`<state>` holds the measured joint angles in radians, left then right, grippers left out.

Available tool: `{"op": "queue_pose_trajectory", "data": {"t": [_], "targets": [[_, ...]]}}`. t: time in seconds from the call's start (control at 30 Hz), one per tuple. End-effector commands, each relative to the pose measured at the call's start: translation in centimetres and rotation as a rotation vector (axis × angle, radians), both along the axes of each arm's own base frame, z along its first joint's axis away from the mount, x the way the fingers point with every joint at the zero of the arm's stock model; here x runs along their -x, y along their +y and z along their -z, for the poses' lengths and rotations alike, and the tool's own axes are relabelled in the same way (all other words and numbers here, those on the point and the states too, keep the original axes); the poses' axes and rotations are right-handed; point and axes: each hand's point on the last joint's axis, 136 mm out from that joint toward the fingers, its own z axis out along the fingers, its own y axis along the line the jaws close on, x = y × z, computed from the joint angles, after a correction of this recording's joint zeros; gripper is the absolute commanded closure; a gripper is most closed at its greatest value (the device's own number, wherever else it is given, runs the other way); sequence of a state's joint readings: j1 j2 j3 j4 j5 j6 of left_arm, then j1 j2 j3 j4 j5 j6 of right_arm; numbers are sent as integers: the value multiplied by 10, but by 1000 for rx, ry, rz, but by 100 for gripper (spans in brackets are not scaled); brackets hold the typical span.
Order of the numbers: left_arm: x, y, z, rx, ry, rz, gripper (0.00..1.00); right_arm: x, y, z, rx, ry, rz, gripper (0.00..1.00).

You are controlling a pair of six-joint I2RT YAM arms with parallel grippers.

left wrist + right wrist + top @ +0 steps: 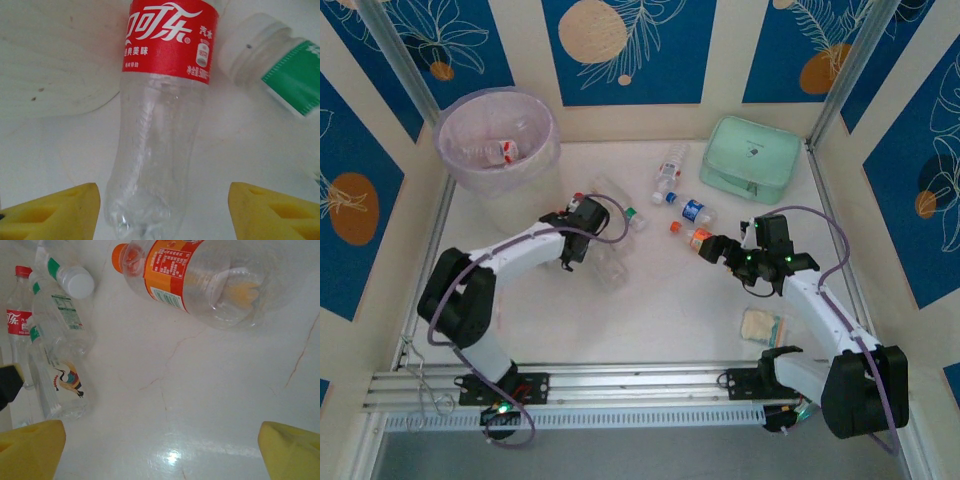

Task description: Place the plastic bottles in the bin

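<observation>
Yellow pads (55, 212) of left gripper (165, 212) sit above either side of a red-label cola bottle (160, 125), its base end below them. Left pad is still above it and there's a clear gap on the right pad side, so jaws are apart, not clamped. Green-label bottle (280, 70) lies just right of it. Right gripper (160, 452) is spread wide, nothing between its pads, over bare table (650, 310), just near of orange-cap bottle (200, 275). Blue-label bottle (692, 209) and another clear bottle (669, 165) lie farther back, beside mint-green case (752, 158). Bin (442, 145) stands far left with at least one bottle in the bin (503, 150). Beige packet (760, 325) lies near right.
</observation>
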<state>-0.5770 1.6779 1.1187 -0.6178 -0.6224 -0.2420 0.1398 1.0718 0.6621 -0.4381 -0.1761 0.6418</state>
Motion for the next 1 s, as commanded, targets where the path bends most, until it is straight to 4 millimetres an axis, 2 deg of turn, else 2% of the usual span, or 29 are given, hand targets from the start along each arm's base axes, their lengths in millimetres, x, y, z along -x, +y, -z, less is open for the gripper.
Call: {"op": "queue_pose_trajectory", "data": {"t": [0.0,0.2,0.33,0.47,0.6,0.7,0.8,0.97], "targets": [[-14,6,11,8,-12,-21,31,2,-1,-7,2,-15,-13,1],[-20,19,34,20,44,-67,22,0,2,-9,-13,-16,-19,1],[-24,18,39,20,76,-59,23,0,2,-7,-15,-13,-19,1],[-20,24,49,22,126,-94,27,2,3,-7,-25,-11,-20,1],[-18,32,51,4,141,-112,43,5,1,-10,-15,-21,-17,1],[-17,29,46,29,127,-103,52,7,-1,-9,-7,-31,-6,1],[-12,23,33,34,122,-85,56,5,4,-14,-44,-58,-27,1],[7,-4,-5,75,100,-9,59,-1,28,-46,-154,-192,-115,1]]}}
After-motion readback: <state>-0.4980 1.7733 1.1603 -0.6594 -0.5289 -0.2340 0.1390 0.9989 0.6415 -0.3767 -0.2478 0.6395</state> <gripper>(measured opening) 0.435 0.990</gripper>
